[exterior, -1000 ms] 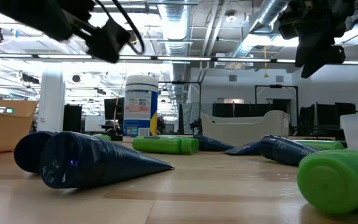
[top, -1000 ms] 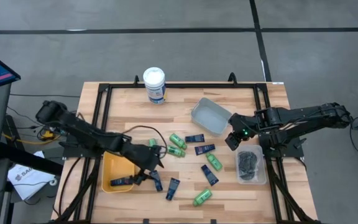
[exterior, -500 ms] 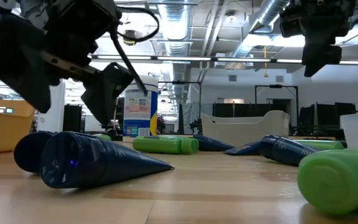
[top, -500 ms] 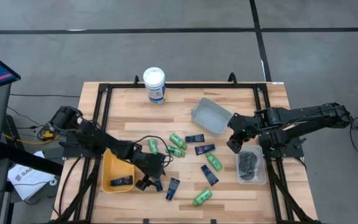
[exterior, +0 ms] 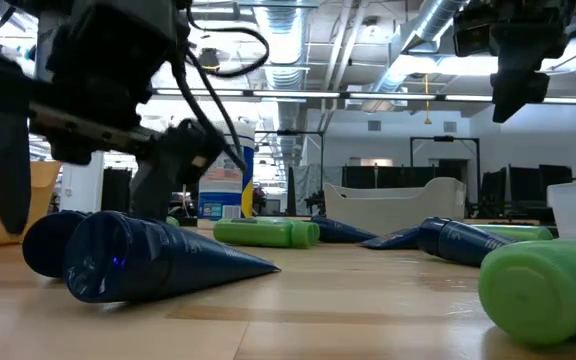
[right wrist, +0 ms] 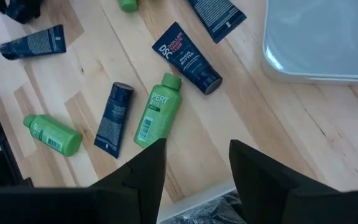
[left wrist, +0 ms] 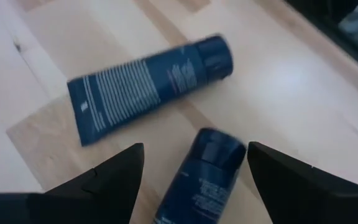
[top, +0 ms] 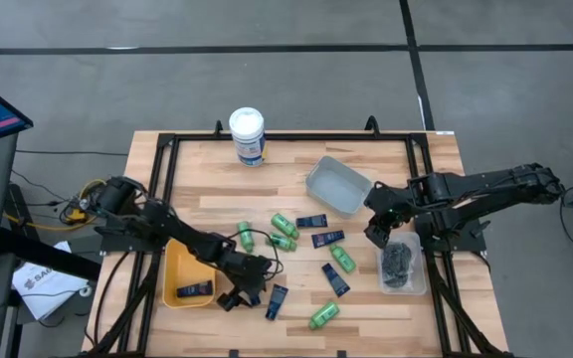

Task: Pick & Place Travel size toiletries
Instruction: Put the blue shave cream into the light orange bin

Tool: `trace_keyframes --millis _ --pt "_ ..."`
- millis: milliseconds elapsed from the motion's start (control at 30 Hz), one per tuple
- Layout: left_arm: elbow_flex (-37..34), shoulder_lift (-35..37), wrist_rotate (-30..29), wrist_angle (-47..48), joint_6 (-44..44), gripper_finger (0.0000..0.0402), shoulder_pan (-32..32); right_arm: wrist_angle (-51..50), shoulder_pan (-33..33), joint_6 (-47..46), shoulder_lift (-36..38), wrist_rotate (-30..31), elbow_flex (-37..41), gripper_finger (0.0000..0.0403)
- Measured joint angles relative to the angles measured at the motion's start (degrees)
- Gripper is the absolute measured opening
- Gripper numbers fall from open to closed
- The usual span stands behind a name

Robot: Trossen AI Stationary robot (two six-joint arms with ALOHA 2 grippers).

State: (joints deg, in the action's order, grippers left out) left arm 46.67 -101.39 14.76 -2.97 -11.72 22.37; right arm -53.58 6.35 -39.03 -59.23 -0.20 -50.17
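My left gripper (top: 239,294) is open and low over the table, just right of the yellow bin (top: 175,268). Its fingers stand on either side of a navy tube (left wrist: 207,174), capped end forward, without touching it. A second navy tube (left wrist: 148,87) lies flat just beyond. More navy tubes (top: 327,238) and green bottles (top: 285,224) lie scattered mid-table. One navy tube (top: 195,289) lies in the bin. My right gripper (top: 378,233) hangs open above the table, beside the clear box of dark crinkled plastic. A green bottle (right wrist: 157,112) lies below it.
A tall white canister with a blue label (top: 248,136) stands near the far edge. A clear lid or tray (top: 336,185) lies tilted right of centre. The black frame rails (top: 162,189) run along the table's sides. Bare wood shows near the far left.
My left gripper has moved from beside the yellow bin toward the near edge and down, and its open fingers now straddle a navy tube on the table. My right gripper has drifted slightly toward the near edge. No item has moved.
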Motion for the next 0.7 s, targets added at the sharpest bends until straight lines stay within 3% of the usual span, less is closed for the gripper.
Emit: trace_keyframes --millis 267,700 --pt "0.2 -2.3 -1.0 -0.2 -0.1 0.0269 0.3 -0.1 0.0 0.0 0.0 0.0 0.0 0.0165" --pt "0.2 -2.2 -5.3 -0.4 -0.1 0.0199 0.4 -0.1 0.0 0.0 0.0 0.0 0.0 0.0161"
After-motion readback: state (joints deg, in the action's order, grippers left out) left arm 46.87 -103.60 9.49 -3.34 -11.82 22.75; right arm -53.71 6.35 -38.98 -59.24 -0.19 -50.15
